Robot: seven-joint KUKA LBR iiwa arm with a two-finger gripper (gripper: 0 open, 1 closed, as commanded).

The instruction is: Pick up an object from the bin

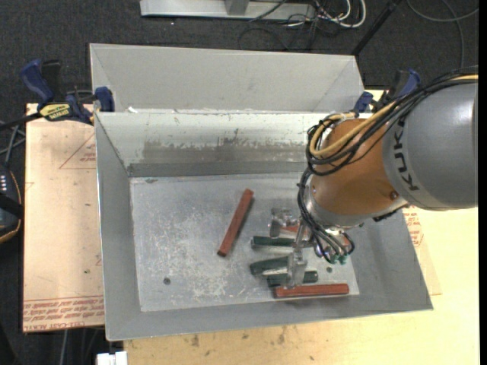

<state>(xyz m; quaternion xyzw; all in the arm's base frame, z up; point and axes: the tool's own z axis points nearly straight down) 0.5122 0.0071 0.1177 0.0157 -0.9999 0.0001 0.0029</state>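
My gripper [291, 244] is down in the right half of the bin, near the front, and its two metal fingers stand open. One fingertip [284, 220] is toward the back and the other [294, 268] toward the front. A dark green bar [270, 242] lies on the floor with its right end in the gap between the fingers. A second dark green piece [265, 267] lies just left of the front finger. A reddish-brown stick [313, 289] lies flat close in front of the gripper. I cannot tell whether the fingers touch any of them.
Another reddish-brown stick [236, 223] lies slanted on the bin floor, left of the gripper. The arm and its orange cover hang over the bin's right side and hide part of the floor there. The left part of the floor is bare metal.
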